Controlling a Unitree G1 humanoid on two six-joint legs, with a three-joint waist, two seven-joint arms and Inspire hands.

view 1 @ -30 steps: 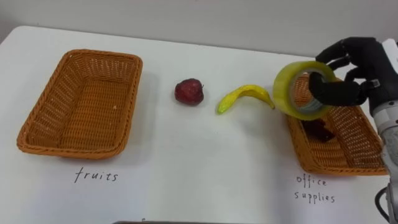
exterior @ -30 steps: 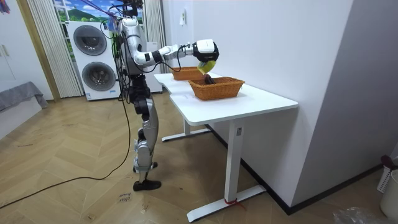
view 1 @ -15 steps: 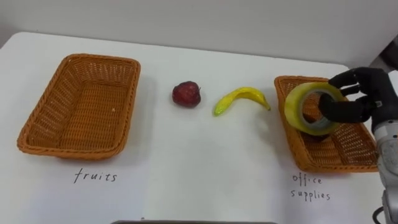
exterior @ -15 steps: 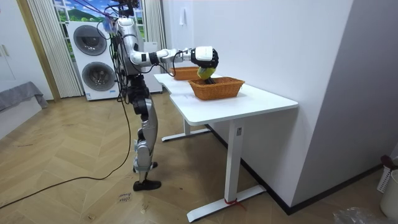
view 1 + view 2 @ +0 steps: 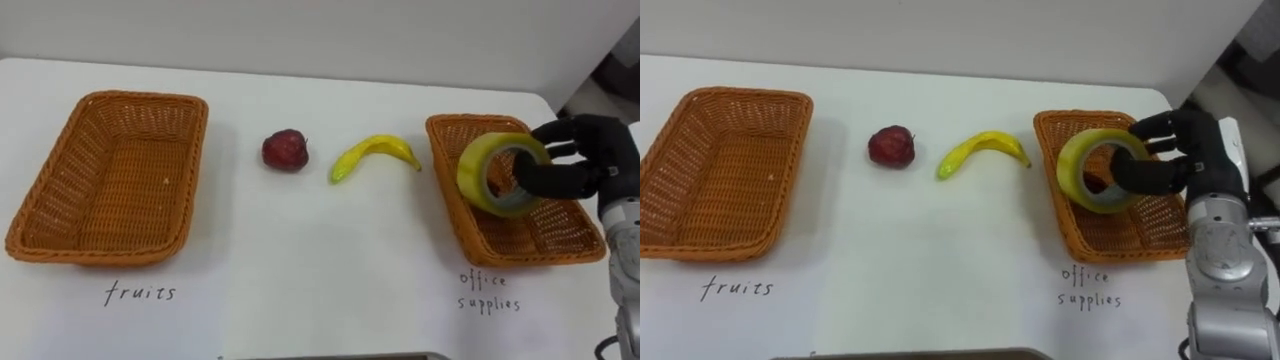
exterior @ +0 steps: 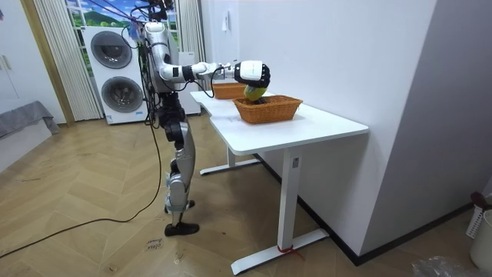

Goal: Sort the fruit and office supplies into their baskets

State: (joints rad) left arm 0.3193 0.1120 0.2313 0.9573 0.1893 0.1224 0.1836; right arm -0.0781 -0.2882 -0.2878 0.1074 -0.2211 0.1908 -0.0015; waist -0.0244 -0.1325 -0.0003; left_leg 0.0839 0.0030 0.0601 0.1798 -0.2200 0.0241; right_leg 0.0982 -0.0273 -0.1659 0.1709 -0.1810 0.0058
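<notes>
Two stacked white front-loading washing machines [image 6: 115,73] are standing by pale pleated curtains [image 6: 50,54] on herringbone wooden flooring [image 6: 92,223], suggesting a home.

Black right hand [image 5: 590,150], silver-grey forearm

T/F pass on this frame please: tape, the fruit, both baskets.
1. The right hand holds the tape roll over the office supplies basket. True.
2. The banana lies in the fruits basket. False: it lies on the table, between the two baskets.
3. The apple sits on the table, left of the banana. True.
4. The fruits basket stands on the robot's right. False: it stands on the robot's left, with the office supplies basket on the right.
</notes>
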